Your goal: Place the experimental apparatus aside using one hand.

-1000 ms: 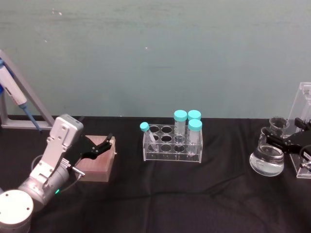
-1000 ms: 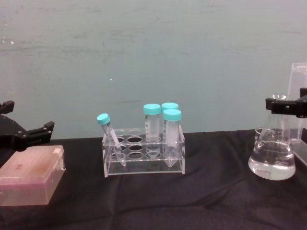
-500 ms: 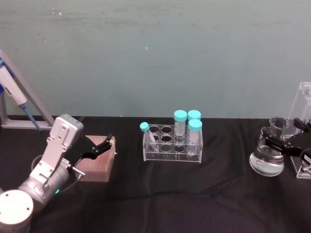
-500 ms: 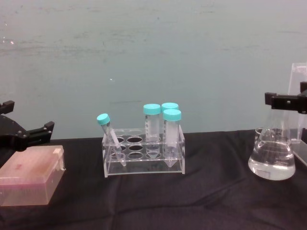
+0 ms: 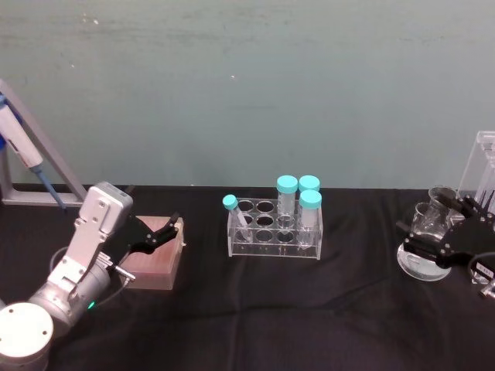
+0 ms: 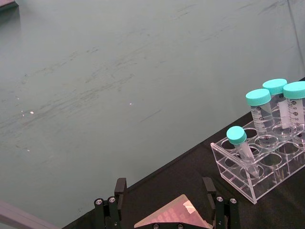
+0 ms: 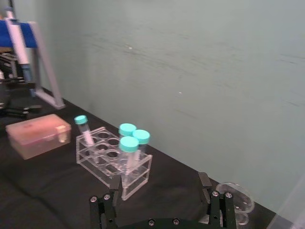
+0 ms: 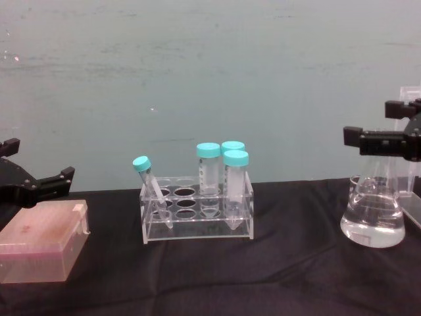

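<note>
On my head camera the right gripper [image 5: 437, 243] sits at about 3 o'clock on the black worktop [image 5: 255, 309], hanging over the conical flask [image 5: 424, 251], which stands upright with clear liquid in its lower half. From the chest camera I see the right gripper [image 8: 381, 135] up at the height of the flask's neck, above the liquid, its black jaws spread apart and closed on nothing; I cannot tell from here whether a finger touches the glass. Just behind the flask [image 8: 373, 214], toward 2 o'clock, stands the tall acrylic stand [image 5: 483, 174], partly cut off by the edge of the picture. My right wrist camera looks out past the two parted fingers [image 7: 110, 200], with a small clear glass rim beside one of them that I cannot identify with any certainty.

The left gripper [image 5: 158, 232] is parked at 9 o'clock, its jaws also standing wide, poised over the pink tip box [image 5: 155, 259]; the chest camera shows it clear above the box [image 8: 43, 240].

At centre, around 12 o'clock, the clear tube rack [image 5: 274, 232] holds three upright teal-capped tubes [image 5: 288, 193] and one smaller tube [image 5: 236, 212] leaning toward the left. A pipette stand [image 5: 31, 166] is at far 10 o'clock.
</note>
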`<state>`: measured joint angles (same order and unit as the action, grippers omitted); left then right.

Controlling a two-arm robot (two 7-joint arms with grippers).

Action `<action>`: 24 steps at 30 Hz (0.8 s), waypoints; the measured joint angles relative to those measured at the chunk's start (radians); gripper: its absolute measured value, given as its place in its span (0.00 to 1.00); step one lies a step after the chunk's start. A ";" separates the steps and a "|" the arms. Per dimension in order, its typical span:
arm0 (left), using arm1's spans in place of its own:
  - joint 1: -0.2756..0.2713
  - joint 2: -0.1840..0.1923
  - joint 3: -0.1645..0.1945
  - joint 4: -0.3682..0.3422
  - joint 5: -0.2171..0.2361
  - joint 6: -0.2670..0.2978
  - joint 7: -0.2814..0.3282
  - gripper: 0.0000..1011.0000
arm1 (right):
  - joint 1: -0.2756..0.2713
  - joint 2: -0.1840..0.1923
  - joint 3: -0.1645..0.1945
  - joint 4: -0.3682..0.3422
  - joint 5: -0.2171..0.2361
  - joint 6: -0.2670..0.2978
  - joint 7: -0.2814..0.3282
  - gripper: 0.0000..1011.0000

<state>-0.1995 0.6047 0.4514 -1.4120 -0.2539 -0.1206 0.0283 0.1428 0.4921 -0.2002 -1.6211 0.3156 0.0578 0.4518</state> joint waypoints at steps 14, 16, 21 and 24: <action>0.000 0.000 0.000 0.000 0.000 0.000 0.000 0.99 | -0.098 0.077 -0.003 -0.107 0.099 0.009 0.035 0.99; 0.000 0.000 0.000 0.000 0.000 0.000 0.000 0.99 | -0.116 0.090 0.006 -0.123 0.111 0.013 0.026 0.99; 0.000 0.000 0.000 0.000 0.000 0.000 0.000 0.99 | -0.144 0.112 0.021 -0.140 0.126 0.020 0.006 0.99; 0.000 0.000 0.000 0.000 0.000 0.000 0.000 0.99 | -0.154 0.120 0.025 -0.140 0.130 0.025 -0.009 0.99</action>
<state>-0.1995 0.6047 0.4514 -1.4120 -0.2539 -0.1205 0.0283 -0.0116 0.6124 -0.1753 -1.7616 0.4452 0.0832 0.4432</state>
